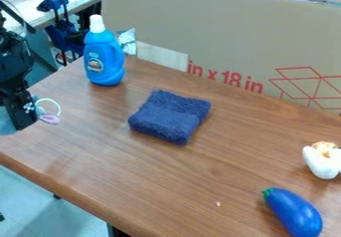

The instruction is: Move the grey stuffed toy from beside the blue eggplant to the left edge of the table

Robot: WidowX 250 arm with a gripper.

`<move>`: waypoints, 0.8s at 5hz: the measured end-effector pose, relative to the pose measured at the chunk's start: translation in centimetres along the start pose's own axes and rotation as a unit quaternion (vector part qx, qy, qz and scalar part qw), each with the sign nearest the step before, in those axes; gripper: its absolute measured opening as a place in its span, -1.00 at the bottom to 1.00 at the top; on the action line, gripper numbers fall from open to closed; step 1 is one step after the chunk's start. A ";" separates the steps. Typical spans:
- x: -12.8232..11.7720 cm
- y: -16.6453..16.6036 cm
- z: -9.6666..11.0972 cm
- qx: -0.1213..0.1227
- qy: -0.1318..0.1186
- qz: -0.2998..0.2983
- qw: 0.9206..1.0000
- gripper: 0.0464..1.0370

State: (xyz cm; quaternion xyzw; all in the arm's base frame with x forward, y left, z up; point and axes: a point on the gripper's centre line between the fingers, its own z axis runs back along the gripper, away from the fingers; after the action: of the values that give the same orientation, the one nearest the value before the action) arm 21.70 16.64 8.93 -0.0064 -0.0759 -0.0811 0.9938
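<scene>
I have my gripper point(25, 116) at 9 o'clock in the camera view, by the left edge of the wooden table point(100, 151). Just beside it, at its 3 o'clock, show a pale ring point(59, 107) and a pinkish piece point(50, 119). I cannot tell whether my partly open jaws are grasping these two (the dark housing hides that from me).

Taking the dark blue folded cloth point(170, 116) as my clock's centre, the blue bottle point(103, 57) stands upright at 11 o'clock, the white toy point(324, 164) sits at 4, and the blue eggplant point(293, 213) lies between 4 and 5. All four are well apart from my gripper.

I judge the step in hand to be positioning at the table's side, with no work on the cloth under way. From here, a sound move calls for settling first whether I have the ring and its pinkish piece, then keeping height past the bottle.
</scene>
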 end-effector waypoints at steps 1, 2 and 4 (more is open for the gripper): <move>0.0 1.4 -0.4 0.034 -0.007 0.063 0.997 0.32; 0.0 2.9 -1.5 0.044 0.001 0.097 0.994 0.32; 0.7 7.6 -4.5 0.017 0.004 0.119 0.993 0.32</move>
State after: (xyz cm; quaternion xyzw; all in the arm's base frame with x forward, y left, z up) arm 24.25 23.95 4.61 0.0019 -0.0722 0.0395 0.9966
